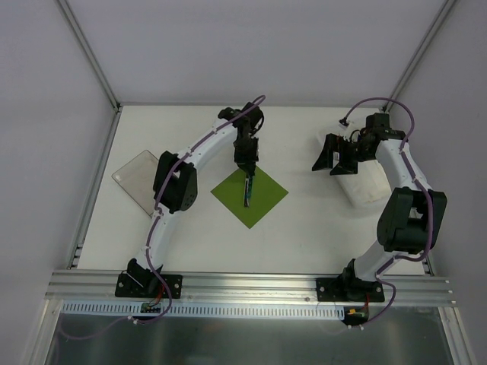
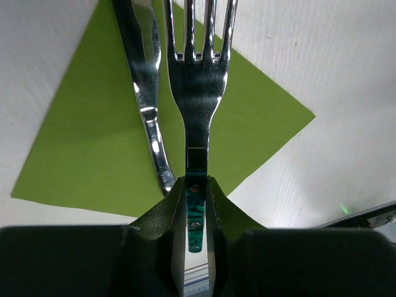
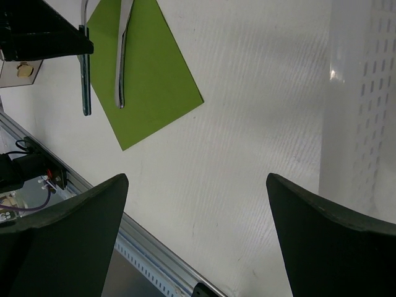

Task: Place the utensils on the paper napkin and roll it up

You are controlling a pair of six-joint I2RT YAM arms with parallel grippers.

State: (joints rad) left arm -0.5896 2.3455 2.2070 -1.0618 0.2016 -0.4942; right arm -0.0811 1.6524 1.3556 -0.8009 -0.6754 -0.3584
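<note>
Left wrist view, close up: left fingers [image 2: 162,216] clamped on the fork [image 2: 199,93] by its teal handle, tines cut off at the top, knife [image 2: 146,93] lying alongside on the green paper napkin [image 2: 80,142]. From above, the napkin sits mid-counter [image 1: 304,228], the cutlery a mere dark sliver. Right fingers [image 3: 74,223] are spread wide near the far-right corner, beside a white perforated bin [image 3: 362,93].

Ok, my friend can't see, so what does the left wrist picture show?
The left gripper pinches a silver fork by its handle, prongs pointing away over a green paper napkin. A knife lies on the napkin beside it.
</note>
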